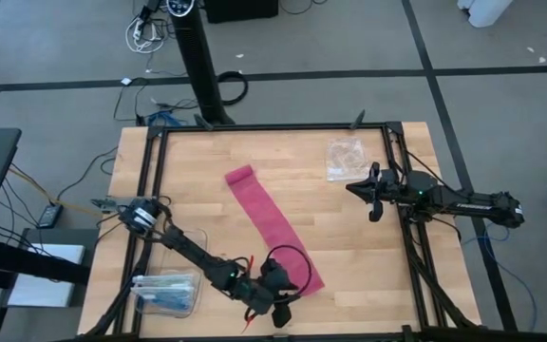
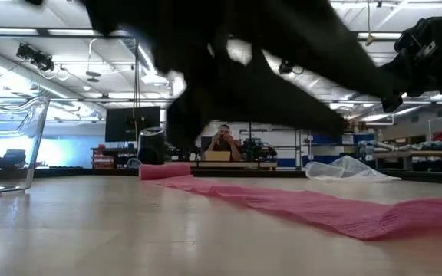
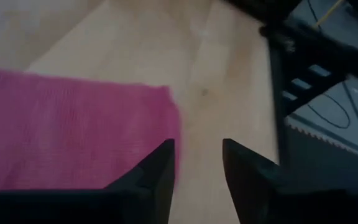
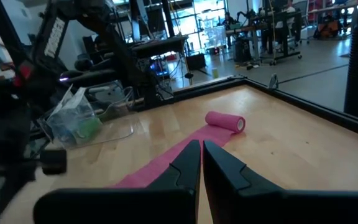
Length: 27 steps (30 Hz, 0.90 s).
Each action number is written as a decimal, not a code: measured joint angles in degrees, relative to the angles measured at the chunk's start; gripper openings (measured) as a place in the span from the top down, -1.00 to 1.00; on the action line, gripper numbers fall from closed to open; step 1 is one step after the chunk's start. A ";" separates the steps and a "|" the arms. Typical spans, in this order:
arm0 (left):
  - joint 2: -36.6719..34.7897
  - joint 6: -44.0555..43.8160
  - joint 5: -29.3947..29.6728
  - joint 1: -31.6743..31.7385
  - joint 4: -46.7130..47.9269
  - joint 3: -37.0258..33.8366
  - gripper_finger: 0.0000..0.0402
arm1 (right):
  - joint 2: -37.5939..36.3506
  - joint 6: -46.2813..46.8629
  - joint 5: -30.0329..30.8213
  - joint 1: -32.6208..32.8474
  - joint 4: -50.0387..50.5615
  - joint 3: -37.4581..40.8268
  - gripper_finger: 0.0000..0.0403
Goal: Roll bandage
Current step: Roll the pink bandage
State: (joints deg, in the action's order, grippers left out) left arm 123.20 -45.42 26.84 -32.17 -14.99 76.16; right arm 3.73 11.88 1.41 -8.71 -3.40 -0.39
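Observation:
The magenta-pink bandage [image 1: 272, 226] lies unrolled as a flat strip slanting across the table. A small rolled part [image 1: 239, 174] is at its far end, which also shows in the right wrist view [image 4: 225, 121] and the low view [image 2: 166, 170]. My left gripper [image 1: 292, 290] is open above the strip's near end [image 3: 135, 112]. One finger [image 3: 161, 163] is over the strip's end edge, and the other finger [image 3: 241, 167] is over bare wood. My right gripper [image 1: 374, 204] waits shut at the right side, clear of the bandage.
A clear plastic bag [image 1: 345, 158] lies at the far right, close to my right gripper. A clear plastic box with blue contents [image 1: 166, 293] stands at the near left corner. A black frame [image 1: 416, 275] runs around the tabletop. A person sits beyond the table [image 2: 222, 139].

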 joint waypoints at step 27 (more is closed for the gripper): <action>7.80 7.77 -7.63 3.54 -2.89 4.79 0.69 | 0.01 0.00 0.01 0.00 -1.22 -0.01 0.89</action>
State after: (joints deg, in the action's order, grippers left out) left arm 131.00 -37.65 19.21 -28.63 -17.88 80.95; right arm 3.73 11.88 1.42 -8.71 -4.62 -0.40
